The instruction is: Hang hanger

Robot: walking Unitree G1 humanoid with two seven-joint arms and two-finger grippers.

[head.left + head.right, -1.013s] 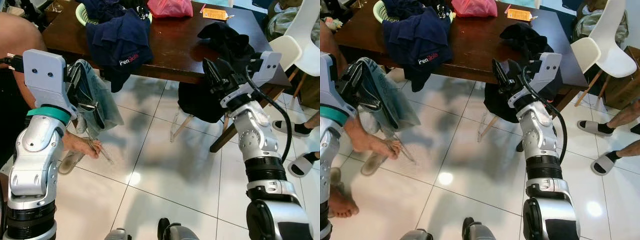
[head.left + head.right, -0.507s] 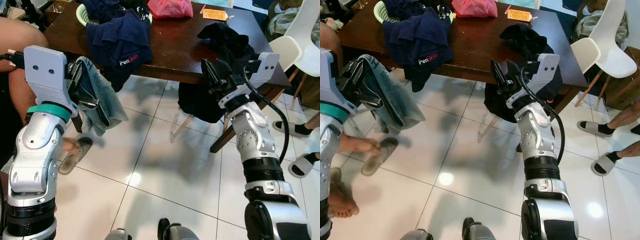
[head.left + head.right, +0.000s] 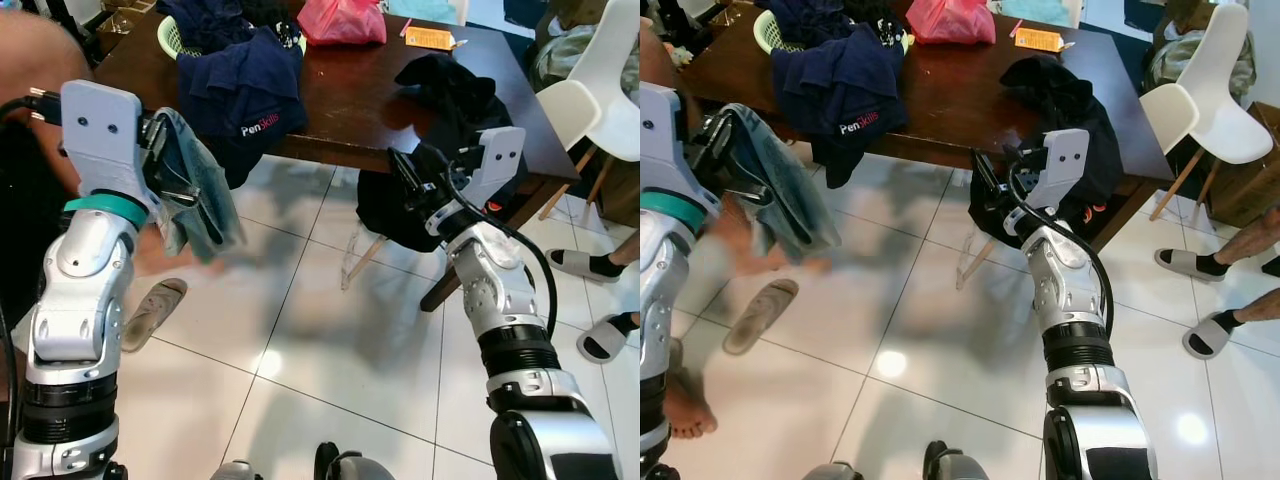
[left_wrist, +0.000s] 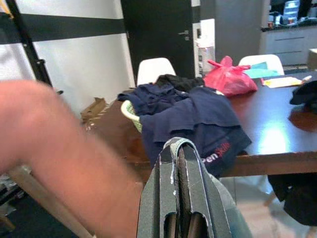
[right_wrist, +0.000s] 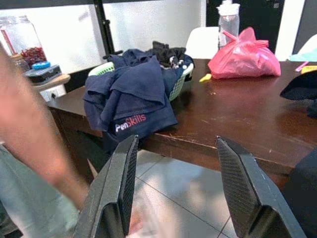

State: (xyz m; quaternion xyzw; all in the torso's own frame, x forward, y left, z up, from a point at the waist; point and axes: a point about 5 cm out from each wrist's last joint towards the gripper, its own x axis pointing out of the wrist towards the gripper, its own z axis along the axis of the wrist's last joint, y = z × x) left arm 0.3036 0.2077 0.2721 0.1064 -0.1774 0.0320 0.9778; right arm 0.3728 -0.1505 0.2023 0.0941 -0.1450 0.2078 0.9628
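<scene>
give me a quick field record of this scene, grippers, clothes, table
left gripper: shut on grey-blue garment
right gripper: open, holds nothing, facing the table
table: dark wood
navy shirt: draped over table edge, spilling from green basket
black garment: hangs off table's right end
pink bag: on table
person: blurred limb beside left arm

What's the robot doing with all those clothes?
The robot stands at a dark wooden table piled with laundry. Its left hand is shut on a grey-blue garment that hangs down from it. Its right hand is open and holds nothing, raised near the table edge. A navy shirt drapes off a green basket, and a person's blurred leg is beside the left hand.
</scene>
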